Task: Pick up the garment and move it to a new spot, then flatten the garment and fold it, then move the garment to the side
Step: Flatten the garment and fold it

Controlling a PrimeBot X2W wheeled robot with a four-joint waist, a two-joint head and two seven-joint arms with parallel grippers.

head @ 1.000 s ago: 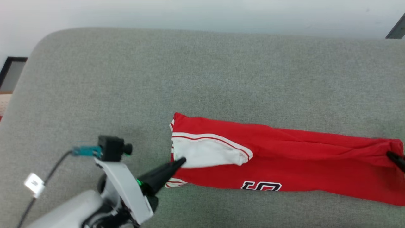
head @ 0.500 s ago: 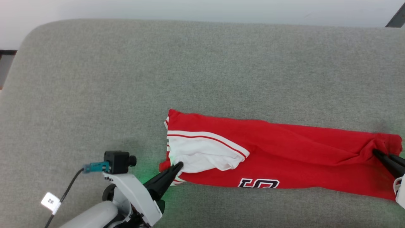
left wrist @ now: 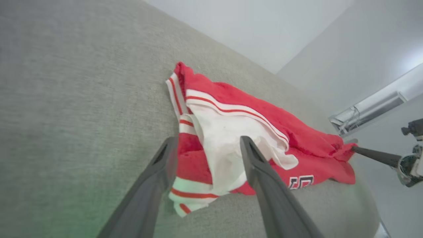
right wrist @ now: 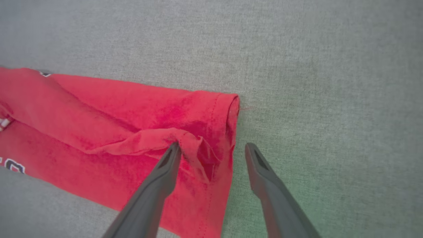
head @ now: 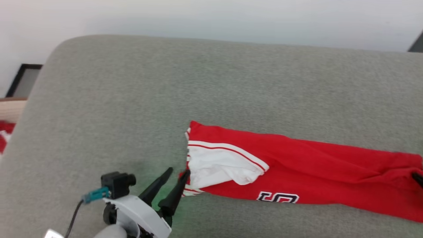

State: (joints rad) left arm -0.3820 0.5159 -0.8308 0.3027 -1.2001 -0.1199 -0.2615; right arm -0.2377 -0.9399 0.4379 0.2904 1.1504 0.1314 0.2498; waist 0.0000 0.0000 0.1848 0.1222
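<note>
Red cloth, folded lengthwise into a narrow strip, lies across the grey upholstered cushion [head: 165, 82]: the basketball jersey [head: 297, 165] has its long axis running straight from the left jaws to the right jaws. The left jaws stand open and hold nothing. In the left wrist view their fingers [left wrist: 158, 175] straddle the shoulder end, one tip at the striped trim [left wrist: 175, 92] and the other over the turned-out white inner side [left wrist: 224, 132]. The right jaws are also spread and empty. In the right wrist view one finger sits at a puckered ridge [right wrist: 185, 137] just inside the hem [right wrist: 231, 132], and the other lies past the hem over bare cushion. The black lettering [head: 278, 197] sits on the strip's near edge, between the two. Each arm is nearest its own end, so a fold across the long axis probably turns on one pair closing on its end and carrying it toward the other. The loose, layered left end looks likelier to slip apart.
</note>
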